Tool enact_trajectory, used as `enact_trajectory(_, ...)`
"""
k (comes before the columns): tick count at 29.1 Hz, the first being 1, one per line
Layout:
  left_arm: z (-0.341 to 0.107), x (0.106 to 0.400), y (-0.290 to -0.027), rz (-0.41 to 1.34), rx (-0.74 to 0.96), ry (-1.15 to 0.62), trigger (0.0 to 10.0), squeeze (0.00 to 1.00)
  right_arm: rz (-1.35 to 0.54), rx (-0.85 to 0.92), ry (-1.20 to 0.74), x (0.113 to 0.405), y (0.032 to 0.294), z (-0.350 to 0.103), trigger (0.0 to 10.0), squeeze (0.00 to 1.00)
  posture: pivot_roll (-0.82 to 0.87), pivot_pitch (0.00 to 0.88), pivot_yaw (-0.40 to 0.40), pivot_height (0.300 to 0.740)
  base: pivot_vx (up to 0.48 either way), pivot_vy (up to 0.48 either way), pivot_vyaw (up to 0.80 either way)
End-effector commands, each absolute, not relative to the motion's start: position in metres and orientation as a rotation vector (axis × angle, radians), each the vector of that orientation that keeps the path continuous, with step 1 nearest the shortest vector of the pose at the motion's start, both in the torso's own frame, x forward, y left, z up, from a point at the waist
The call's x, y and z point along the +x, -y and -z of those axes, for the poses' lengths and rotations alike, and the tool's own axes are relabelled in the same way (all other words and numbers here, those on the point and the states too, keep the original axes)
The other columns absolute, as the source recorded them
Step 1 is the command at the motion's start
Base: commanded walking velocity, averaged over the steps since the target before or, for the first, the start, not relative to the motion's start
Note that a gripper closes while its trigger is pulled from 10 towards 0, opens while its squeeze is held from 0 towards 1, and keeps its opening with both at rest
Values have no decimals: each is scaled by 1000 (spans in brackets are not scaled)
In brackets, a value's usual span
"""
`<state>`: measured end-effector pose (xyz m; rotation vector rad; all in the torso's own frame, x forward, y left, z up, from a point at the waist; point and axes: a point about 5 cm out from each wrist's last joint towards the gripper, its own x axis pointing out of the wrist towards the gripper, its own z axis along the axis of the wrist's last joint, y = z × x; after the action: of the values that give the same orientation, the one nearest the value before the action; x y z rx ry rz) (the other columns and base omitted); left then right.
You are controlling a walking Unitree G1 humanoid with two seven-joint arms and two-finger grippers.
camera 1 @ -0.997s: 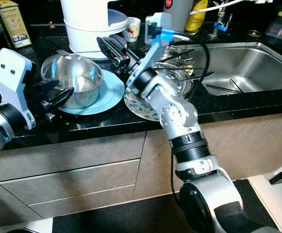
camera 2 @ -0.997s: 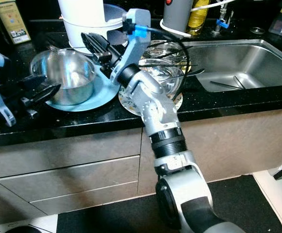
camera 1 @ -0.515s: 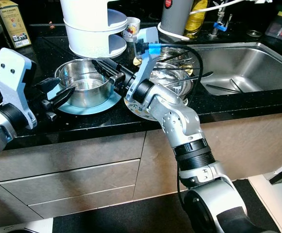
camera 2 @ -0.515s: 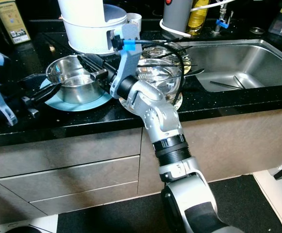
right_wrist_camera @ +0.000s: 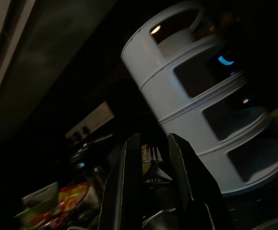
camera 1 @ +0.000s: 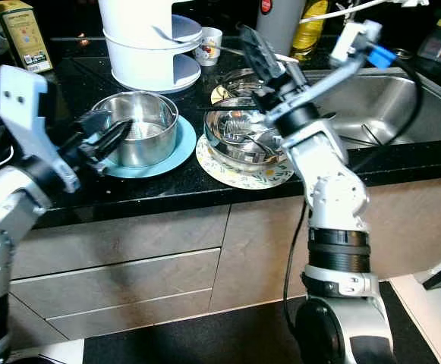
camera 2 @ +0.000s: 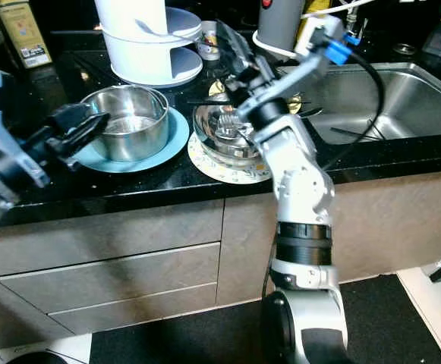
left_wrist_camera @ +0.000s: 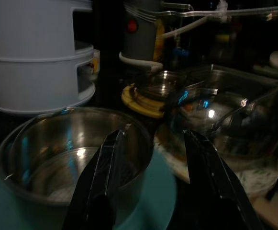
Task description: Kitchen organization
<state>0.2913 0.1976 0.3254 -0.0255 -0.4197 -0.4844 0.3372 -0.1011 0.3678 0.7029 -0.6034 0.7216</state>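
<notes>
A steel pot [camera 1: 140,125] stands upright on a light blue plate [camera 1: 171,155] on the black counter. My left gripper [camera 1: 120,135] is open at the pot's left rim. In the left wrist view one of its fingers [left_wrist_camera: 111,163] lies over the pot's wall. To the right, a glass bowl [camera 1: 243,135] with a whisk and utensils sits on a floral plate [camera 1: 239,176]. My right gripper [camera 1: 245,34] is raised above that bowl and points at the white stand. Its fingers are close together, with fork [right_wrist_camera: 150,155] tines between them.
A white tiered stand [camera 1: 148,45] and a small cup [camera 1: 211,42] stand behind the pot. A grey kettle [camera 1: 277,19] and a yellow bottle [camera 1: 311,23] are at the back. The steel sink [camera 1: 391,106] lies to the right. Drawers sit below the counter edge.
The pot was tilted a second ago and now stands flat. My right gripper left the pot's rim, rose and swung right over the glass bowl. The left gripper moved in to the pot.
</notes>
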Motion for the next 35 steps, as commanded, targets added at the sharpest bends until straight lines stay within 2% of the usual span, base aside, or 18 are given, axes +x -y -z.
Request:
enact_trajectory(1, -326, 293, -189, 495, -39, 416, 10000, 0, -701, 682, 651, 329, 107, -374, 10000, 0, -48, 164, -30, 740, 0, 0, 0)
enact_trajectory(5, -326, 297, -183, 486, -51, 417, 10000, 0, -680, 668, 680, 323, 111, -378, 10000, 0, -48, 164, -30, 740, 0, 0, 0)
enact_trajectory(8, -323, 303, -177, 467, -42, 401, 10000, 0, -664, 590, 710, 317, 114, -381, 10000, 0, -67, 164, -22, 740, 0, 0, 0)
enact_trajectory(14, -317, 308, -174, 395, 16, 375, 10000, 0, -655, 427, 696, 310, 105, -373, 10000, 0, -64, 165, -24, 740, 0, 0, 0)
enact_trajectory(19, -321, 308, -174, 372, 27, 396, 10000, 0, -642, 397, 688, 310, 103, -369, 10000, 0, -60, 166, -27, 740, 0, 0, 0)
enact_trajectory(23, -322, 306, -172, 402, 35, 398, 10000, 0, -654, 425, 678, 309, 104, -368, 10000, 0, -59, 167, -27, 740, 0, 0, 0)
enact_trajectory(28, -322, 302, -170, 436, 36, 405, 10000, 0, -741, 591, 667, 304, 108, -370, 10000, 0, -60, 167, -26, 740, 0, 0, 0)
enact_trajectory(29, -325, 297, -172, 494, -7, 417, 10000, 0, -825, 660, 657, 299, 114, -370, 10000, 0, -60, 168, -28, 740, 0, 0, 0)
enact_trajectory(31, -324, 287, -177, 603, 4, 397, 10000, 0, -927, 685, 640, 291, 122, -368, 10000, 0, -59, 170, -28, 740, 0, 0, 0)
enact_trajectory(32, -324, 287, -177, 603, 4, 397, 10000, 0, -927, 685, 640, 291, 122, -368, 10000, 0, -59, 170, -28, 740, 0, 0, 0)
enact_trajectory(35, -312, 271, -183, 755, 68, 276, 10000, 0, -1050, 707, 631, 280, 135, -362, 10000, 0, -58, 171, -29, 740, 0, 0, 0)
